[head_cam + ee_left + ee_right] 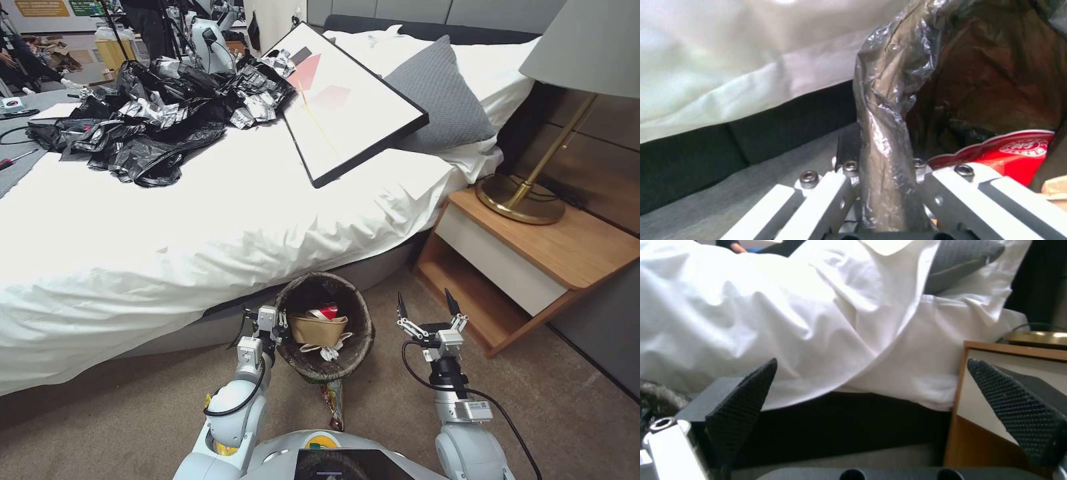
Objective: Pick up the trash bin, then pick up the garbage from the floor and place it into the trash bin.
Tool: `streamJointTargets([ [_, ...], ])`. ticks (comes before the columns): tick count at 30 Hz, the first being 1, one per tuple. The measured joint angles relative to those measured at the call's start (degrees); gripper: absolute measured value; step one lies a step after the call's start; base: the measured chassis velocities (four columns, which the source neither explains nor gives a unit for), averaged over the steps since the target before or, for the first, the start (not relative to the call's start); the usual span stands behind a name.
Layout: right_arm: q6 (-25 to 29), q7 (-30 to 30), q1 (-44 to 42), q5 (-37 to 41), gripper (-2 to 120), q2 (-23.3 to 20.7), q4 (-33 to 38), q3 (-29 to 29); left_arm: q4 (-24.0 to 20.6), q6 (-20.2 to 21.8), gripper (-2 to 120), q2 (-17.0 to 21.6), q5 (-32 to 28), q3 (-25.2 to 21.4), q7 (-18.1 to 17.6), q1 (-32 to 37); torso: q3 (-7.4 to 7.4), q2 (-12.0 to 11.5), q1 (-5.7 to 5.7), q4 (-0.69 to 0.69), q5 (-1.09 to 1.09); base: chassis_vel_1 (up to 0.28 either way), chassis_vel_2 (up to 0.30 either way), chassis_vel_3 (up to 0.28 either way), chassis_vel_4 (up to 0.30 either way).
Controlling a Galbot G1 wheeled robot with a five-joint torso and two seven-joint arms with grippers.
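Already the left pincer (279,319) clamped the bag-lined round bin's (357,337) rim, litter inside; right pincer (428,308) gaped beside it; a wrapper (334,402) remained below.

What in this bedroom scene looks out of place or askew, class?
A framed picture lies tilted across the bed, leaning on a grey pillow, and a heap of black plastic bags sits on the white sheet. A snack wrapper lies on the carpet by the trash bin.
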Motion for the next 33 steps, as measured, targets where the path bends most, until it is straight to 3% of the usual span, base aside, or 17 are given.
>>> streamJointTargets([
  [33,0.09,-1.07,2.45,0.11,100,0.07,-1.61,-0.19,0.0,0.02,9,0.0,-0.03,0.03,0.05,0.0,0.0,0.0,0.0,0.01,0.0,0.044,0.042,0.046,0.041],
])
